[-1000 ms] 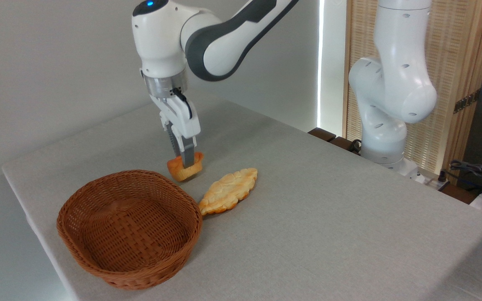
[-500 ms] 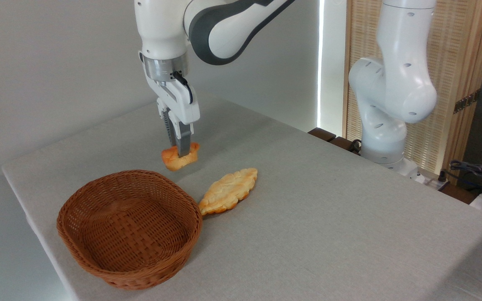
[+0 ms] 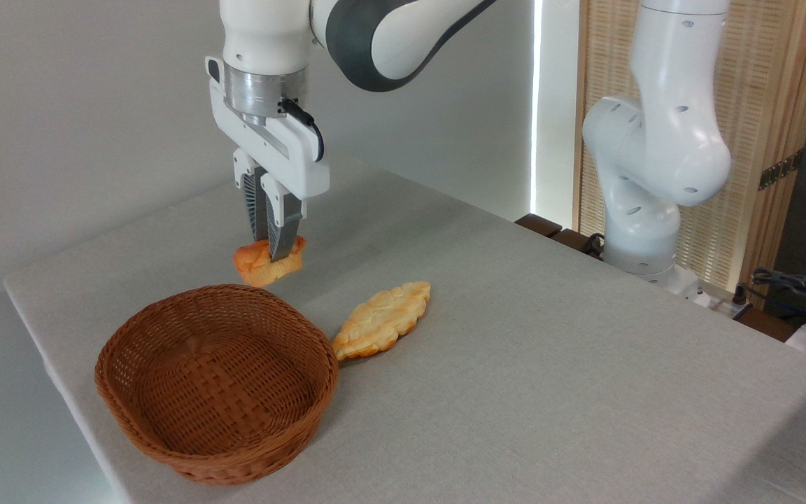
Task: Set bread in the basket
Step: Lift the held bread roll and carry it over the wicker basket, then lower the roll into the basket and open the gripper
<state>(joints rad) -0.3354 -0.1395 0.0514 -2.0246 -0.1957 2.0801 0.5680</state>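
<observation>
Camera view: gripper [image 3: 270, 246] pointing straight down, fingers pinched narrow on bread [image 3: 267, 261], gripped at top so bun hangs below, clear of table [image 3: 550, 364]. Bread airborne near basket [image 3: 215, 381] far rim, at about 12 o'clock of basket; whether over rim or behind it, can't tell. Height likely chosen to clear wicker wall. Basket holds nothing. Flat pale pastry [image 3: 382, 320] at basket's 2 o'clock, tip touching rim, untouched, not target. Drop not yet done.

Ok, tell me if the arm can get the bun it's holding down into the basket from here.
Probably yes. The gripper holds the bread in the air by the basket's far rim; the basket is empty and open, and nothing stands between.
</observation>
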